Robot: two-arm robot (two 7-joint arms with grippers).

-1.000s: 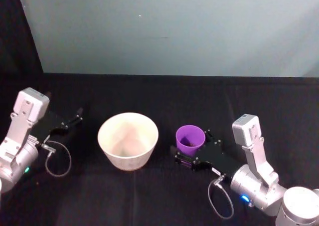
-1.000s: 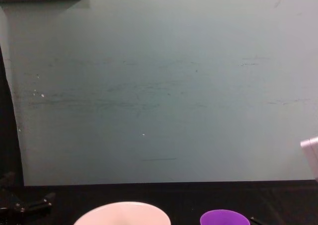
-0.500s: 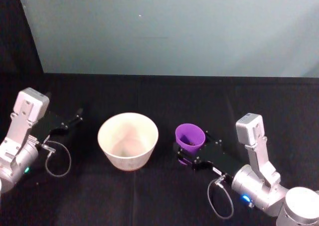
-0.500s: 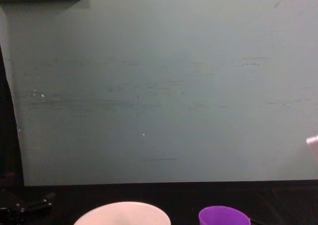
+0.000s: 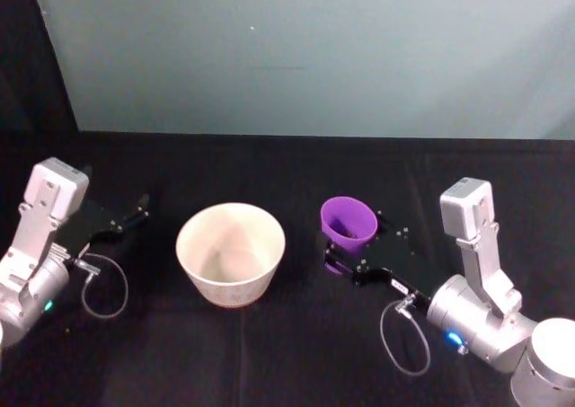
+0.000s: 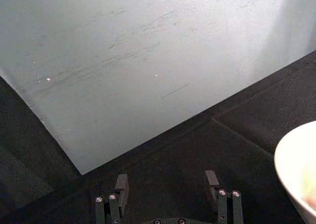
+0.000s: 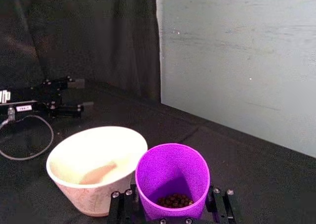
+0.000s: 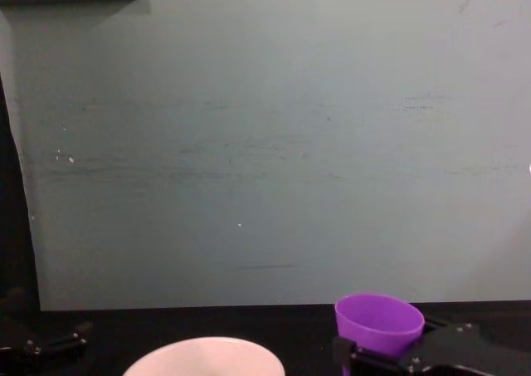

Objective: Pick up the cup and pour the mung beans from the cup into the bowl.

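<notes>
While right gripper point(image 5: 352, 243) grips cup point(image 5: 349, 220), bowl point(image 5: 226, 287) just beside

Purple cup point(image 5: 349, 223) holding mung beans point(image 7: 174, 201), beside bowl point(image 5: 229, 286)

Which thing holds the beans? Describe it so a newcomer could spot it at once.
On the black table, look to the robot's right of the wide pinkish-white bowl. There the right gripper clamps a small bright purple plastic cup. It is narrower than the bowl, the only vivid colour, with small dark beans at its bottom.
</notes>
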